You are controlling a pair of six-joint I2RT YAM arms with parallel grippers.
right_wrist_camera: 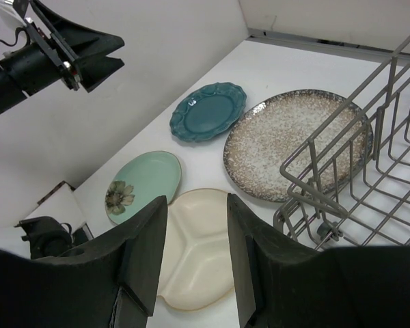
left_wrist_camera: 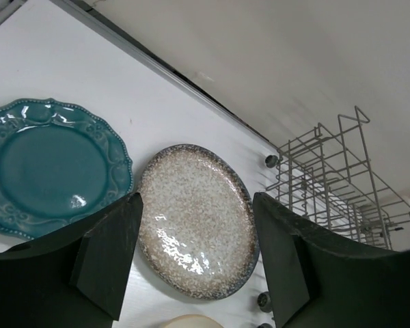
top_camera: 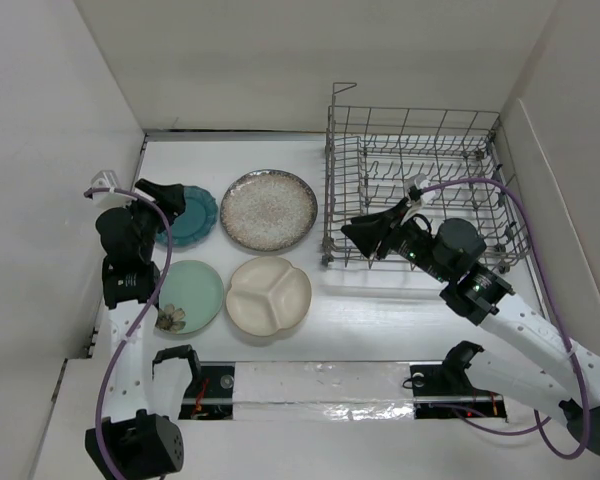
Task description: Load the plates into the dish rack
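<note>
Near row on the white counter [top_camera: 380, 310] — pale mint plate [top_camera: 192, 292] with flower at left, cream three-compartment plate [top_camera: 268, 296] just beside it at right, both lying flat. Past the row's left end, left gripper [left_wrist_camera: 197, 205], fingers spread wide apart, holding nothing, hovering over the left edge of the dark teal scalloped plate [top_camera: 192, 216]. Across on the right, right gripper [right_wrist_camera: 197, 201], fingers parted by a narrow gap, likewise holding nothing, poised above the counter at the near-left corner of the dish rack [top_camera: 412, 118] and pointing toward the plates. Far row — teal plate at left, large speckled beige-brown plate [top_camera: 269, 210] with dark rim just beside it at right, both flat on the counter. Farthest back at right, grey wire rack with upright tines and tall sides, near the speckled plate. All four plates on the counter, outside the rack.
</note>
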